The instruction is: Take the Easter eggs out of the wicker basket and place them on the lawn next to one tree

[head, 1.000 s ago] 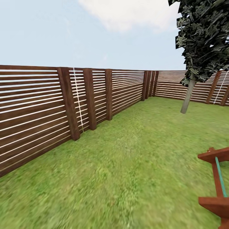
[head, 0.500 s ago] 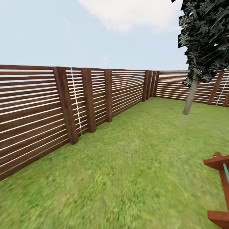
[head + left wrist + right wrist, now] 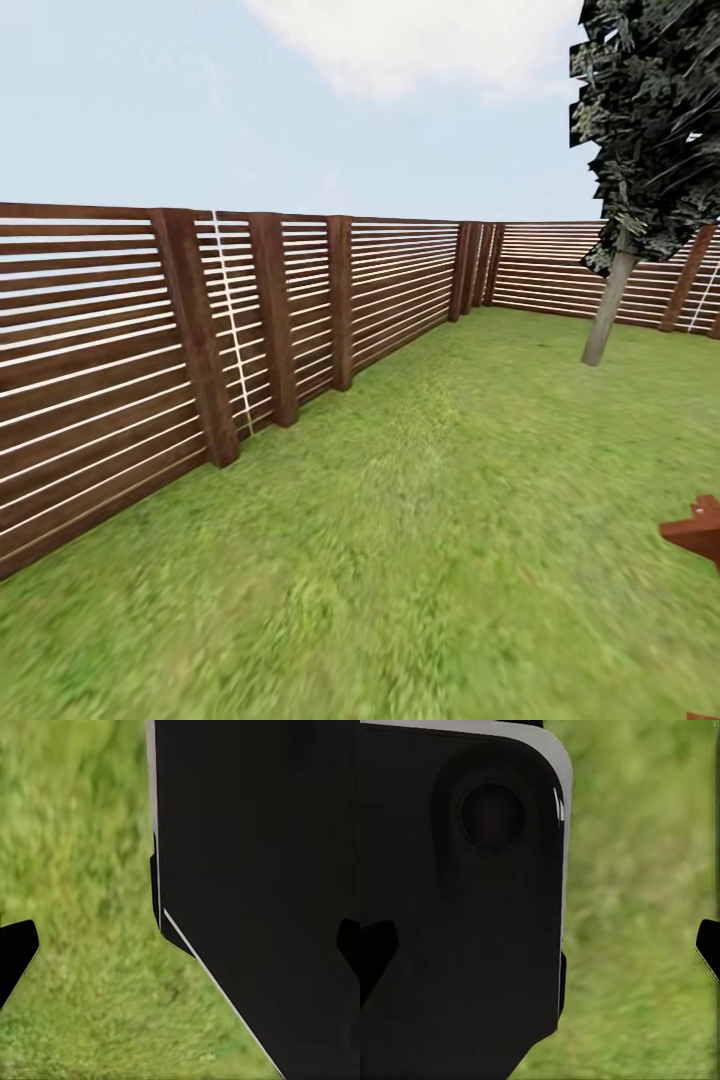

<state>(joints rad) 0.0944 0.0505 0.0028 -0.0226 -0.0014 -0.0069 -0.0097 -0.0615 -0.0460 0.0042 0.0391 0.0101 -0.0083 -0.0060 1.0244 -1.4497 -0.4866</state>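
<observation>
The lawn (image 3: 430, 520) spreads out ahead in the head view, short green grass with yellowish patches. A tree (image 3: 608, 310) with a bare grey-brown trunk and a dark leafy crown stands at the far right, near the back fence. The Easter eggs and the wicker basket are out of view. In the left wrist view my left gripper (image 3: 180, 952) is open, its dark fingertips (image 3: 15, 960) wide apart over grass and the robot's black body. My right gripper (image 3: 540, 952) is likewise open, with nothing held between its fingertips (image 3: 709, 949).
A brown slatted wooden fence (image 3: 200, 330) runs along the left and across the back of the garden. The corner of a red-brown wooden object (image 3: 697, 530) pokes in at the right edge. Open grass lies between me and the tree.
The whole head view has shifted, so the camera has moved forward. The fence posts have slid left, the tree right, and the red-brown wooden object has almost left the picture.
</observation>
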